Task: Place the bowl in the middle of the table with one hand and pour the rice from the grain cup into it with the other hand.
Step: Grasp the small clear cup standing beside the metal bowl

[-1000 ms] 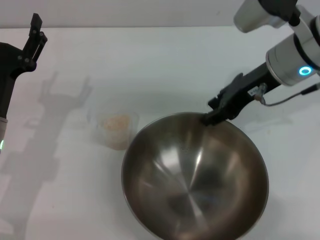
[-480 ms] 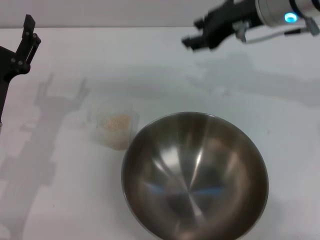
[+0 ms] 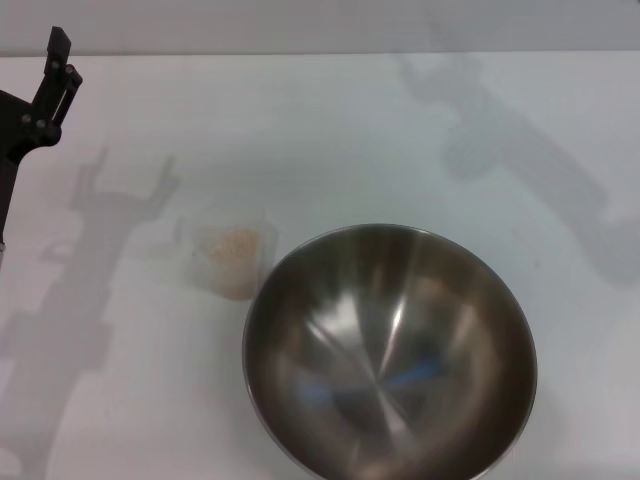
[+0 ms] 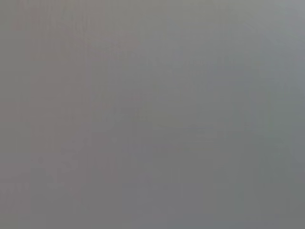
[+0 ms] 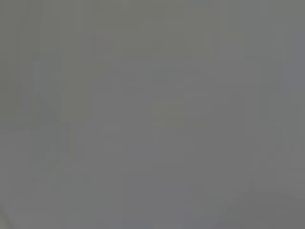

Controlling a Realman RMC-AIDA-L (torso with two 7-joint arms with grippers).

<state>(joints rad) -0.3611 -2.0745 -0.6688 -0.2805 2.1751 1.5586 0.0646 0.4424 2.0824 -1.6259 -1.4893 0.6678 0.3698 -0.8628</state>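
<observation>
Jaws of the left gripper point(image 3: 60, 65) hover at the desk's point(image 3: 330, 120) far left; whether spread, I cannot tell. Right gripper unseen. Empty bowl point(image 3: 390, 355) sits centre-front, grain cup point(image 3: 232, 258) of rice point(image 3: 233, 243) just beside, ready for pouring.

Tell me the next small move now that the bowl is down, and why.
Probably bring the left hand down toward the grain cup to grasp it. The bowl sits empty on the table, the rice is all in the cup beside it, the left hand hangs up at the far left, and the right hand is out of view.
</observation>
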